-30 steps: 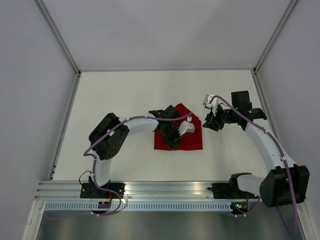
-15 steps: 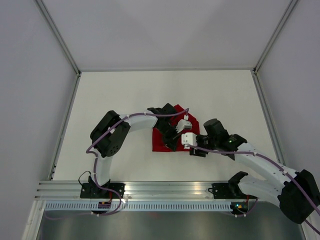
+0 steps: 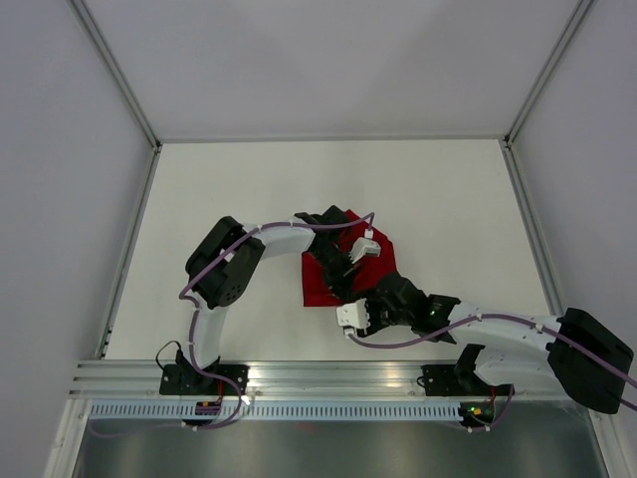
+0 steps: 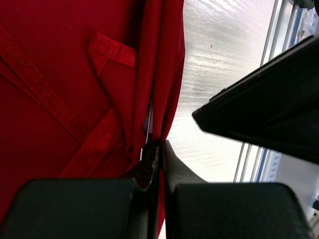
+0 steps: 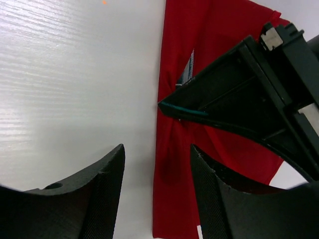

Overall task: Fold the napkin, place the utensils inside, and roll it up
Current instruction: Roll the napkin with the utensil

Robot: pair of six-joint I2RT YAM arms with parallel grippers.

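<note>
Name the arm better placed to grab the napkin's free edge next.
Right, probably: the right hand is open over the napkin edge, while the left hand is shut on a fold of it.

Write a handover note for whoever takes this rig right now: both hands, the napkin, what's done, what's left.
Left hand: shut, pinching a fold of the thin deep-red fabric napkin.
Right hand: open, holding nothing, at the napkin's near edge, close to the left hand.
Napkin: on the white table, folded over and creased, not rolled.
Utensils: none clearly in view. A grey sliver shows inside the fold, too little to identify.
Done: folding is under way.
Left: confirm the utensils are inside, then roll it up.
</note>
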